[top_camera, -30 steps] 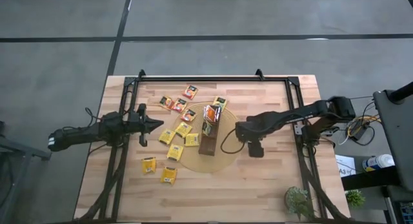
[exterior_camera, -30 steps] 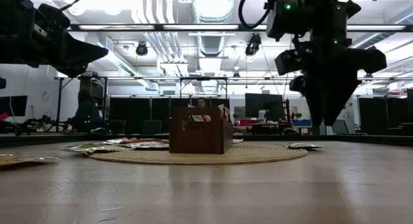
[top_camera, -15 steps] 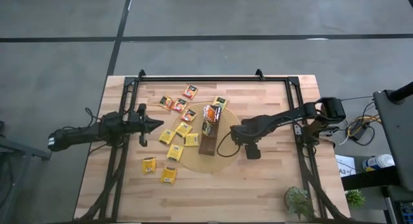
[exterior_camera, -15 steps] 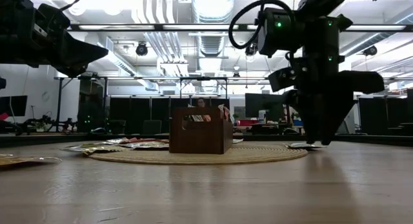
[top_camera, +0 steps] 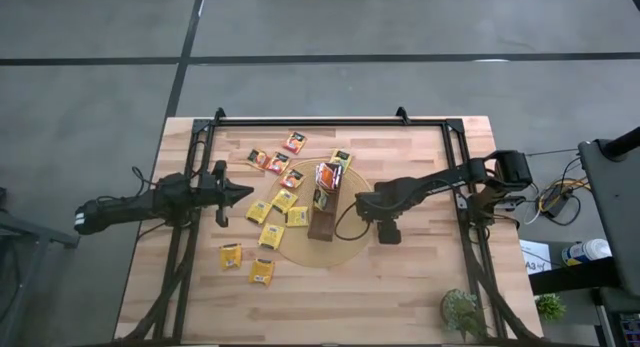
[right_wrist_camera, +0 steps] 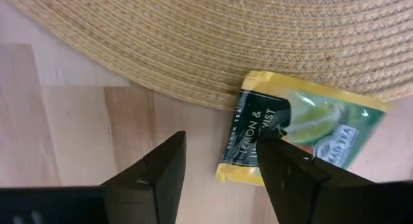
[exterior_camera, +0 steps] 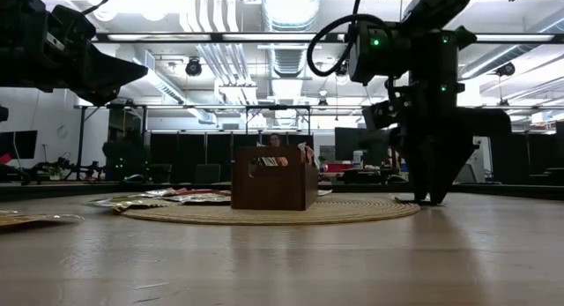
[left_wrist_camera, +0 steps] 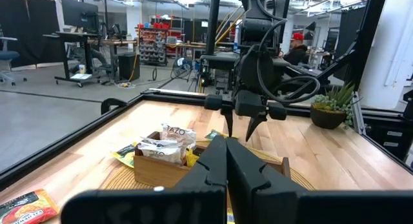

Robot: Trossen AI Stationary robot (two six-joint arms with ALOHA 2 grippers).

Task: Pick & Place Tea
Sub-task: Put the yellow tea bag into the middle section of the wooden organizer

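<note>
- Right gripper [right_wrist_camera: 219,169] is hanging low over the table with fingers part open, gripping nothing; one fingertip [right_wrist_camera: 274,137] is overlapping the sachet, the other [right_wrist_camera: 174,150] is over bare wood.
- Target green-and-yellow tea sachet [right_wrist_camera: 297,133] is lying flat at centre right of the right wrist frame, partly on the woven mat [right_wrist_camera: 213,37], partly on the table [right_wrist_camera: 64,114].
- Judgement: fingers are sitting off-centre; shifting toward the sachet so both straddle it, then pressing down before closing, should be helping with a flat packet.
- Tray [top_camera: 324,212] at centre of the high view is already holding sachets; other sachets [top_camera: 271,232] are lying scattered to its left.
- Left gripper [top_camera: 240,194], closed, is waiting at centre left.
</note>
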